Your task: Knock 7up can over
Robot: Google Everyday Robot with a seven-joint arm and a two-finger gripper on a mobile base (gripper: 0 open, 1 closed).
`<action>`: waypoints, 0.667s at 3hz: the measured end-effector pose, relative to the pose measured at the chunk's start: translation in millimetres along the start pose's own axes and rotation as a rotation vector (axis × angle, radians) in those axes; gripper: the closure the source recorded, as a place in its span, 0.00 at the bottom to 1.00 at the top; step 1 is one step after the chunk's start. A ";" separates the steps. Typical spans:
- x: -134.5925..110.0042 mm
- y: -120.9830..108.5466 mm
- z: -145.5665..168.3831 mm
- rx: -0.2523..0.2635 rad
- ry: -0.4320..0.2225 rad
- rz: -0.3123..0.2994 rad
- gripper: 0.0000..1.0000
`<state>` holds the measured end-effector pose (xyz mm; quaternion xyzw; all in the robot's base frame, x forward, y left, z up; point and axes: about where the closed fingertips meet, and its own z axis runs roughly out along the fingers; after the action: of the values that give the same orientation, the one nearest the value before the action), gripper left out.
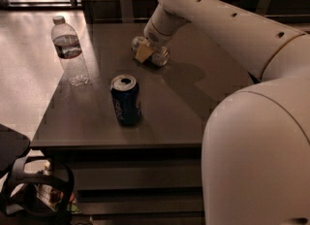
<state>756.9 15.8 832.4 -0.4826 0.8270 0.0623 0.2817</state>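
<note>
The 7up can (160,56) is a pale silver can at the far middle of the dark table (184,103). It looks tipped onto its side and is partly hidden by the gripper. My gripper (144,52), at the end of the white arm (208,10) reaching in from the upper right, is down at table height, right against the can's near left side. A tan pad on the gripper covers the can's middle.
A dark blue Pepsi can (126,99) stands upright at the table's front middle, top opened. A clear water bottle (69,49) stands near the left edge. The robot's white body (256,156) fills the lower right. The tiled floor lies to the left.
</note>
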 end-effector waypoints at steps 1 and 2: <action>-0.2 0.4 0.4 -0.001 0.001 0.000 0.26; 0.3 2.4 4.5 -0.007 0.005 -0.002 0.00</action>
<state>756.6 18.6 828.1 -0.4843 0.8271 0.0638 0.2781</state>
